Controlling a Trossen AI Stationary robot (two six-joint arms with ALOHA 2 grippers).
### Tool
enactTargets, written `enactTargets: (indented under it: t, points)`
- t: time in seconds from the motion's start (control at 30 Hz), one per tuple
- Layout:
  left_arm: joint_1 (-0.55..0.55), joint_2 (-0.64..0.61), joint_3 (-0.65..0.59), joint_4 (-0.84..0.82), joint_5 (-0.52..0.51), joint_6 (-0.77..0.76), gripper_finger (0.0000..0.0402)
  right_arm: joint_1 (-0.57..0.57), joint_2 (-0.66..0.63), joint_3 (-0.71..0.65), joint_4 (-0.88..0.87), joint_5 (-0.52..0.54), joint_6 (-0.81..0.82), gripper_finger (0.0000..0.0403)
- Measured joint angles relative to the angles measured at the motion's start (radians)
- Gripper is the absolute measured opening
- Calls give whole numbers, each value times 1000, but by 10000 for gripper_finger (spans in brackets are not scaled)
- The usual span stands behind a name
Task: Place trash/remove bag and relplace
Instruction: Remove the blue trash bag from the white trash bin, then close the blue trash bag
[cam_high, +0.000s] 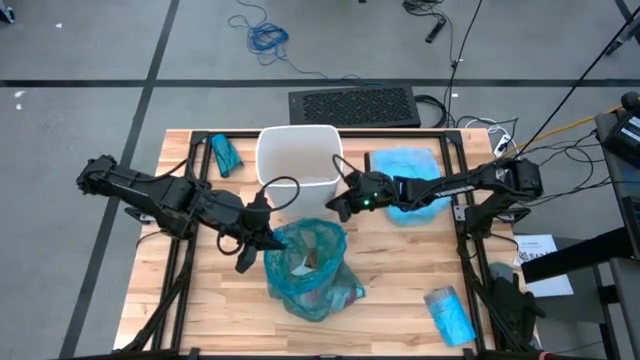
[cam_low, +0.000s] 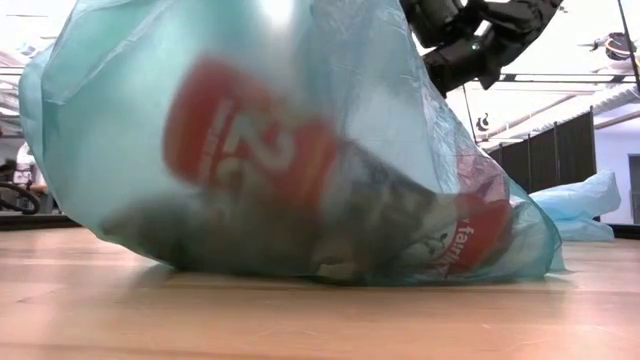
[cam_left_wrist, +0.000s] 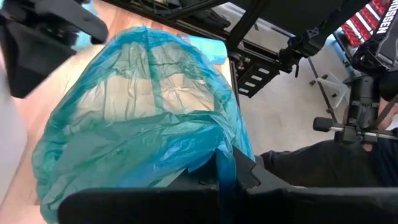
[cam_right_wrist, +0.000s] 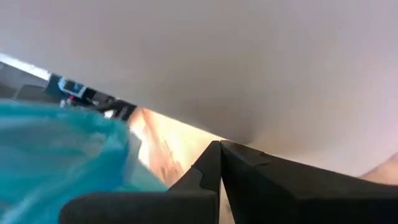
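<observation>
Most trash (cam_low: 300, 200) is blurred inside the teal bag (cam_high: 308, 268) mid-surface; only "2" and "fairli…" read. Left gripper (cam_high: 258, 240) pinches the bag's edge; right gripper (cam_high: 340, 205), fingers closed empty, beside the bin (cam_high: 296, 160).

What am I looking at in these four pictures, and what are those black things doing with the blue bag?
Two black robot arms work at a wooden table. One camera looks down from above, one sits at table height, and one rides on each arm's wrist. In the middle lies a filled blue trash bag; red-labelled rubbish shows through it in the table-height picture. Behind it stands an unlined white bin. The left tool is pinched shut on the bag's edge. The right tool is shut, by the bin's front wall; it seems to hold nothing. A spare blue bag lies spread to the bin's right, with two rolled ones at the table's corners.
</observation>
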Motion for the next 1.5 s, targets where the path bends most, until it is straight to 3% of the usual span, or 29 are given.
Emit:
enactTargets:
  t: [0.4, 0.73, 0.87, 1.2, 1.5]
  points:
    - [0, 0, 0, 2, -5, 0, 0, -135, 142, 20, 193, -154, 28, 0]
    - [0, 0, 1, 1, -33, -1, 0, -190, 315, 278, 197, -260, -20, 0]
    - [0, 0, 1, -1, -39, -1, 0, -212, 342, 347, 116, -277, -49, 0]
    - [0, 0, 1, -2, -57, -1, 0, -179, 327, 356, 49, -381, -44, 0]
    - [0, 0, 1, -4, -57, -1, 0, -130, 172, 341, -191, -331, -151, 0]
